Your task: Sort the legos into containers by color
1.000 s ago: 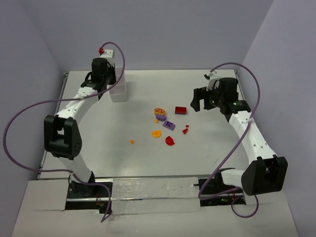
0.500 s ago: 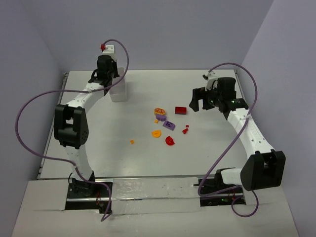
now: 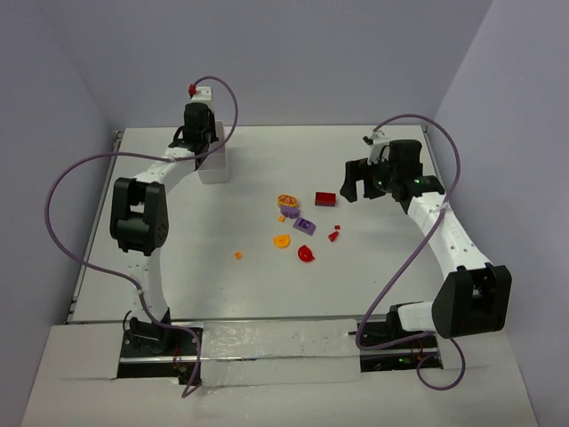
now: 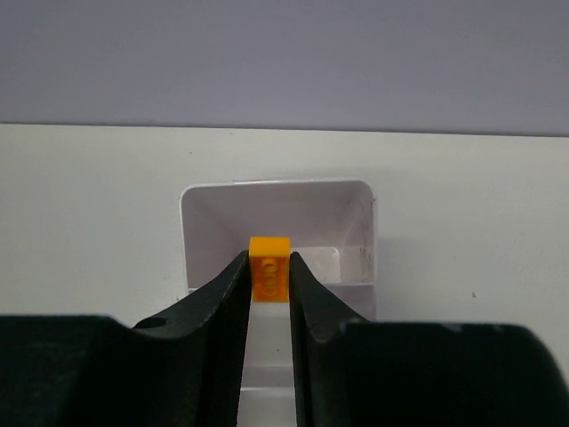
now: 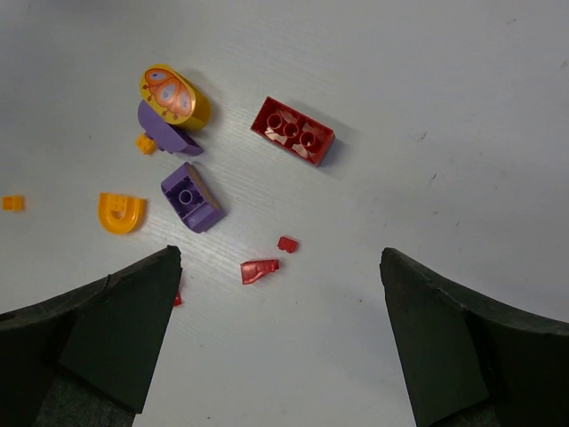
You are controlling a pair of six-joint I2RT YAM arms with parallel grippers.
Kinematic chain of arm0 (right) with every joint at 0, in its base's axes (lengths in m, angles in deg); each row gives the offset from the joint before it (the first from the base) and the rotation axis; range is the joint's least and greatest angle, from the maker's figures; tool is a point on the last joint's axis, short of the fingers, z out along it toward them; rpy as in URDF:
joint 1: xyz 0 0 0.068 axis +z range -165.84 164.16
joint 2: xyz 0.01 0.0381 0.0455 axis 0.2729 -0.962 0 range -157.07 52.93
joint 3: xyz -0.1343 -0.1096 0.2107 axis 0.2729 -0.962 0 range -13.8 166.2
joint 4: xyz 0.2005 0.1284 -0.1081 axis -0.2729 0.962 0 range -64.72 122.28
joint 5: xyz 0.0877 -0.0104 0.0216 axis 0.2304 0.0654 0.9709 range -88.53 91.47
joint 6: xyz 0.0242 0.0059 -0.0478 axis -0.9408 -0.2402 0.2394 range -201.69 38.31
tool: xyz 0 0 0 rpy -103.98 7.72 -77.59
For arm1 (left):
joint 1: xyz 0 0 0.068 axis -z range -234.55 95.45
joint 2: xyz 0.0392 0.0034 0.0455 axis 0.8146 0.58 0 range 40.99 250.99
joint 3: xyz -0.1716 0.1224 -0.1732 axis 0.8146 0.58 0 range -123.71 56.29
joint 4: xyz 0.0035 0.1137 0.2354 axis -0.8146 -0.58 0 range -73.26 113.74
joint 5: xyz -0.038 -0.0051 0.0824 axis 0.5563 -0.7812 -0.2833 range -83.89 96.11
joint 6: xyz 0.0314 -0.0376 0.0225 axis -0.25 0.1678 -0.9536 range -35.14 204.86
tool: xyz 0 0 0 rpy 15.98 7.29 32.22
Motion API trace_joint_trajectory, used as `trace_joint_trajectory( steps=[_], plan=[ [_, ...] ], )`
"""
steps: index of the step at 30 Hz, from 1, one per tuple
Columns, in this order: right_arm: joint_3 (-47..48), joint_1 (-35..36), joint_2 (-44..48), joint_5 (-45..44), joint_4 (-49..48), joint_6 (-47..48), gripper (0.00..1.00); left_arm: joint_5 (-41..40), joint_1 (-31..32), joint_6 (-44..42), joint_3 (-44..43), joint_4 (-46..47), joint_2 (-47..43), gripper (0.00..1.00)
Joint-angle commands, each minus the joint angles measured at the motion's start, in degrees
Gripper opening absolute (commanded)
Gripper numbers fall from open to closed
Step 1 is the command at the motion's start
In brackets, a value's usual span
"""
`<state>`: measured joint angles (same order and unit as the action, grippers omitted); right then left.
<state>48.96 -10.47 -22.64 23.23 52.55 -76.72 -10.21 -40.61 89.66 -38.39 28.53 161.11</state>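
Left fingers [image 4: 222,302] pinch an orange brick [image 4: 269,269] over the white tray [image 4: 200,231]; right fingers [image 5: 116,329] gape wide above loose legos [image 5: 292,131] on the surface [image 5: 444,107]

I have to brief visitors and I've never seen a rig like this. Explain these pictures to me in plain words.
These are two white robot arms bolted to the near edge of a white table. The overhead picture comes from a fixed camera above and behind them. The other two come from a camera on each wrist, looking out past the dark fingers of that arm's tool. The left tool is shut on a small orange plastic brick, held over a white plastic tray. The right tool is open and holds nothing. It hangs above loose pieces: a red rectangular brick, a purple sloped block, an orange round piece printed with a butterfly, and tiny red and orange bits.
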Motion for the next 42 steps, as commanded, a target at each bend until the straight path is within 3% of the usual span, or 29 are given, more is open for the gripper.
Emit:
trace_joint_trajectory(
  steps=[1, 7, 12, 14, 17, 21, 24, 27, 33, 37, 42],
  plan=[
    [3.16, 0.35, -0.19, 0.22, -0.11, -0.23, 1.0, -0.82, -0.13, -1.02, -3.56, 3.05, 0.64, 0.34],
    [3.33, 0.35, -0.33, 0.26, 0.07, -0.23, 1.0, -0.45, -0.13, -1.89, -4.35, 2.14, 0.35, 0.47],
    [3.33, 0.43, 0.15, 0.48, 0.07, -0.31, 1.0, 2.18, -0.3, -2.84, -5.18, -1.85, -4.68, 0.5],
    [3.76, 0.43, 0.25, 0.56, 0.49, -0.14, 1.0, 11.77, -0.31, -8.86, -4.9, -9.51, -9.55, 0.5],
    [3.41, 0.43, 0.93, 0.39, 0.6, 0.32, 1.0, 36.16, -0.5, -20.85, -4.04, -25.14, -15.75, 0.51],
    [2.49, 0.38, 1.77, 1.09, 0.68, 0.63, 1.0, 55.5, -0.14, -40.83, 5.37, -47.43, -24.49, 0.65],
    [2.19, 0.43, 2.18, 1.45, 0.78, 0.48, 1.0, 56.92, 1.23, -51.75, 9.46, -61.84, -25.81, 0.66],
    [2.36, 0.43, 2.43, 1.53, 1.2, 0.56, 1.0, 56.26, 4.46, -56.74, 14.91, -65.8, -27.09, 0.68],
    [2.54, 0.52, 2.93, 1.13, 1.88, 0.74, 1.0, 51.55, 11.89, -60.4, 25.52, -59.51, -30.7, 0.69],
    [2.03, 0.52, 3.38, 0.64, 2.02, 1.04, 1.0, 49.96, 14.3, -62.37, 30.13, -55.21, -30.96, 0.69],
    [1.38, 0.52, 3.38, 0.64, 1.97, 1.27, 1.0, 49.42, 15.42, -70.86, 34.98, -51.39, -32.51, 0.65]
  ],
)
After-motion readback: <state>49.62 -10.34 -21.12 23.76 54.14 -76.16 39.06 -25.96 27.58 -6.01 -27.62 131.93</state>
